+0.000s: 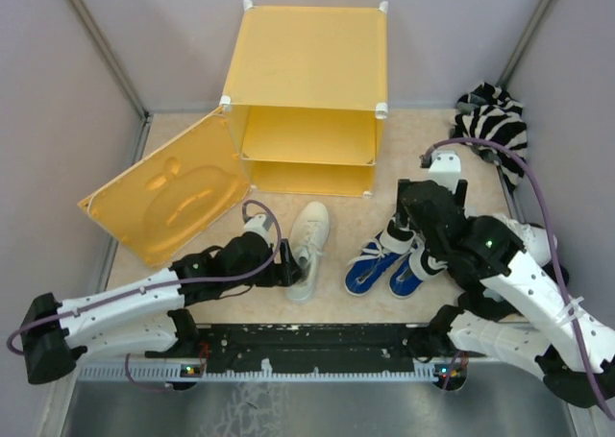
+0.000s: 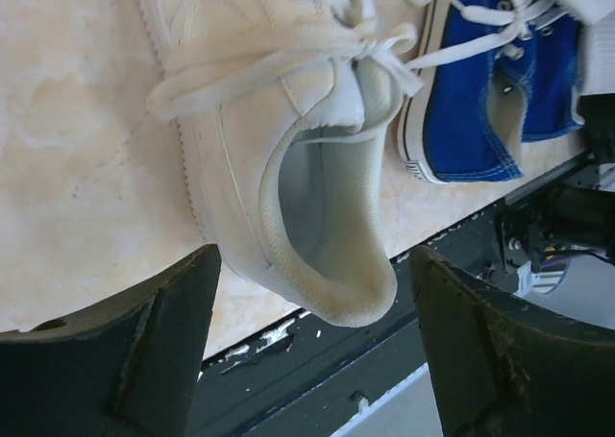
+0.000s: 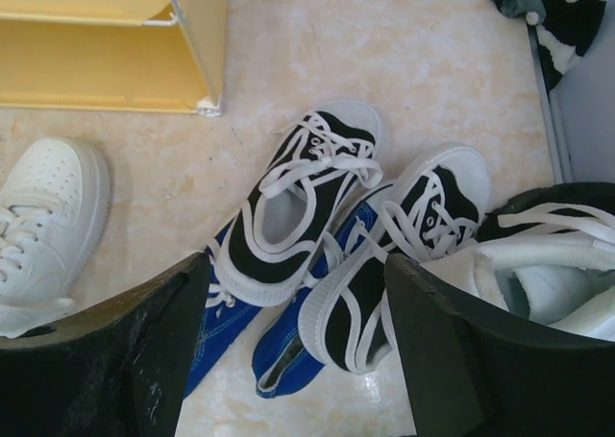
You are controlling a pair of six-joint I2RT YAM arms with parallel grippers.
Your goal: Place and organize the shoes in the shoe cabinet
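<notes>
At 6 o'clock of shoe cabinet (image 1: 307,72), left gripper (image 2: 312,274) wide over white sneaker (image 2: 240,149) heel; right gripper (image 3: 296,269) wide above black-and-white sneakers (image 3: 288,206)

The left arm (image 1: 125,312) lies low, reaching forward and to the right. The left gripper (image 2: 315,264) has its jaws spread wide. The right arm (image 1: 528,283) is folded at the elbow, and the right gripper (image 3: 296,269) points downward with its jaws wide apart too.
</notes>
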